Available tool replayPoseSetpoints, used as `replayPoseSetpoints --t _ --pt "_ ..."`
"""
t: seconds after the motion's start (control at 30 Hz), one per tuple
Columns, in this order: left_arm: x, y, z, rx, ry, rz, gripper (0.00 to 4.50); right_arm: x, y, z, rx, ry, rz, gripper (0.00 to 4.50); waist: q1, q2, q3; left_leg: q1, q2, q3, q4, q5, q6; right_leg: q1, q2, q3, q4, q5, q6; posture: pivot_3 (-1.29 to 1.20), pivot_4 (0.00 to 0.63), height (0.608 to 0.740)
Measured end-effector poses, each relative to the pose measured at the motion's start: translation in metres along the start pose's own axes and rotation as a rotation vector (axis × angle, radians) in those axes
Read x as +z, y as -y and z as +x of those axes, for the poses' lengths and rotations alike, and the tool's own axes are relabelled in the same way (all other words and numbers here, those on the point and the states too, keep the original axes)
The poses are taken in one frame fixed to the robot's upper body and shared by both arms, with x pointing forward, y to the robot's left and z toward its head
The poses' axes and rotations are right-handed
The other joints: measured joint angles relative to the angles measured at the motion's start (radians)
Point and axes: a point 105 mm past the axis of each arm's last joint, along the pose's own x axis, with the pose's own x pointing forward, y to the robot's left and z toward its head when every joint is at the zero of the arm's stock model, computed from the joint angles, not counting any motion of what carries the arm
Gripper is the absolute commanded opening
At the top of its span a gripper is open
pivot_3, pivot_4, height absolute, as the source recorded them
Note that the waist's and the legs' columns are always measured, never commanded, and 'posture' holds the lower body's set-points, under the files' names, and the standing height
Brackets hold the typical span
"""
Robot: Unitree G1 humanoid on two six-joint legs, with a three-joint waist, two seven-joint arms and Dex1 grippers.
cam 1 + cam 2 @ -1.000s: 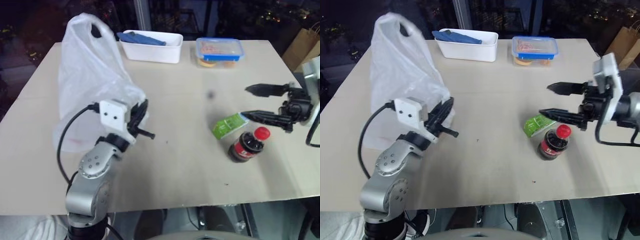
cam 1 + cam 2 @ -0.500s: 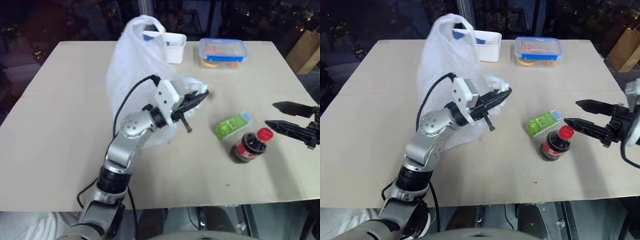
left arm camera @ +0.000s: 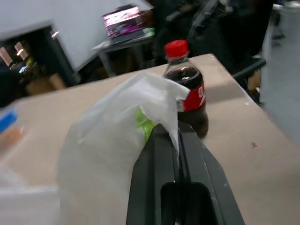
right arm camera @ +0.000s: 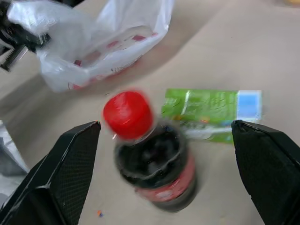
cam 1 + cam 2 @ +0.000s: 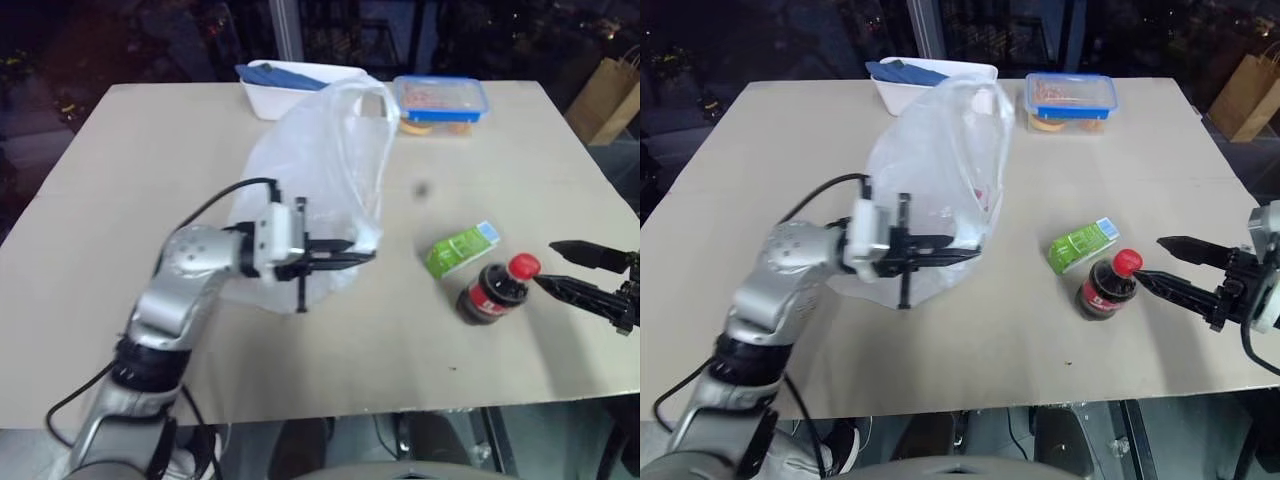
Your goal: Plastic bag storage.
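Note:
The plastic bag [image 5: 320, 170], thin translucent white with red print, stands billowed on the middle of the table. My left gripper [image 5: 365, 255] points right and is shut on a fold of the bag's edge [image 3: 164, 101]. A cola bottle [image 5: 495, 290] with a red cap stands upright to the right, with a green carton [image 5: 460, 250] lying just behind it. My right gripper [image 5: 545, 264] is open just right of the bottle and holds nothing. In the right wrist view the bottle [image 4: 152, 159] sits between the lines of its two fingers [image 4: 61, 173].
A white tub [image 5: 290, 85] with a blue cloth and a blue-lidded food container [image 5: 440, 100] stand along the table's far edge. A brown paper bag [image 5: 605, 95] is beyond the table's right corner. The table's near edge [image 5: 350, 410] runs close below the arms.
My left gripper has swung from the table's left side towards the middle, turning to point right and pulling the bag with it. My right gripper has dropped lower and drawn back to the right.

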Motion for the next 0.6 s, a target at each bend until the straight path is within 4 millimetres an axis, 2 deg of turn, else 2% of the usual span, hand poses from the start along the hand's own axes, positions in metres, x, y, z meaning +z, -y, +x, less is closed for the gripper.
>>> replayPoseSetpoints --t 0.1,0.13,0.23,0.3,0.47,0.6 --pt "-0.007 -0.001 -0.025 0.176 -0.046 -0.086 0.04 -0.015 0.0 0.0 0.002 -0.055 -0.002 4.5 0.0 0.0 0.0 0.001 0.0 0.0 0.0 0.0 0.0 0.0 0.0 0.0 0.0 0.0 0.0 0.0 0.15 0.74" --pt "-0.01 -0.004 -0.039 0.296 -0.064 -0.125 0.04 -0.019 -0.001 0.004 0.021 -0.068 -0.011 4.5 -0.002 0.0 0.0 0.001 0.001 0.0 0.0 0.0 0.0 0.0 0.001 0.0 0.0 0.0 0.0 0.0 0.15 0.74" --pt "-0.014 -0.014 -0.068 0.535 -0.072 -0.178 0.04 -0.021 -0.006 0.016 0.069 -0.065 -0.024 4.5 -0.002 0.0 0.0 0.002 0.001 0.0 0.001 0.0 0.0 0.0 0.001 0.0 0.001 0.0 0.0 0.0 0.15 0.74" --pt "-0.018 -0.013 -0.083 0.644 -0.087 -0.193 0.04 -0.023 -0.01 0.024 0.101 -0.073 -0.041 4.5 0.0 0.0 0.0 0.002 0.001 0.0 0.002 0.0 0.0 0.001 0.001 0.0 0.001 0.0 0.0 0.0 0.15 0.74" --pt "-0.029 -0.004 -0.101 0.781 -0.13 -0.219 0.04 -0.035 -0.012 0.041 0.111 -0.11 -0.083 4.5 0.001 -0.001 0.0 0.001 0.001 0.0 0.002 0.0 0.0 0.001 0.001 0.0 0.001 0.0 0.0 0.0 0.15 0.74" --pt "-0.034 0.001 -0.108 0.853 -0.14 -0.23 0.04 -0.036 -0.007 0.05 0.084 -0.097 -0.111 4.5 0.004 -0.001 0.0 0.001 0.0 -0.001 0.002 0.0 0.0 0.001 0.001 0.0 0.001 0.0 -0.001 0.0 0.15 0.74"
